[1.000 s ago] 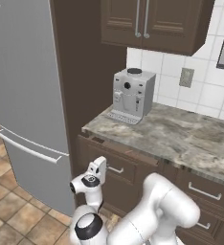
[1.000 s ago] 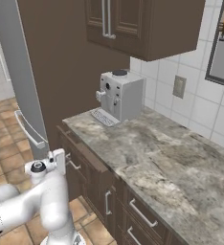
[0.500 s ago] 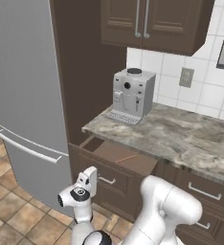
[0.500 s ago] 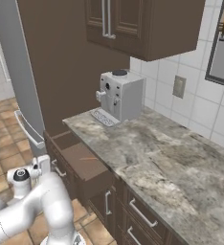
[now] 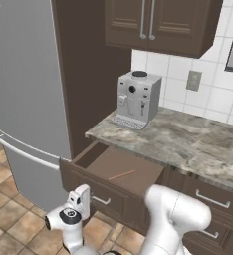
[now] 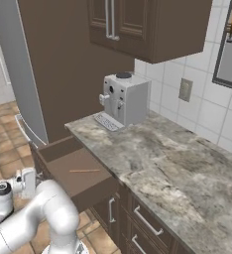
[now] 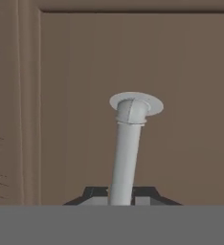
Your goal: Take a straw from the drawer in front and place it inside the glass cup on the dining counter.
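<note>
The drawer stands pulled out from under the marble worktop, and its plain brown floor is in sight. The thin orange straw lies loose near the middle of that floor. My gripper is low at the drawer's front. In the hand view the silver handle runs between the two dark fingertips, with the gripper shut on it against the brown front panel. The glass cup and the dining counter are out of view.
A silver coffee machine stands on the marble worktop behind the drawer. A tall grey fridge rises at the left. Narrower drawers sit to the right, dark cabinets hang above. Tiled floor lies below.
The drawer has slid out from nearly closed to wide open. My hand has drawn back and down with the handle, and the straw has come into sight.
</note>
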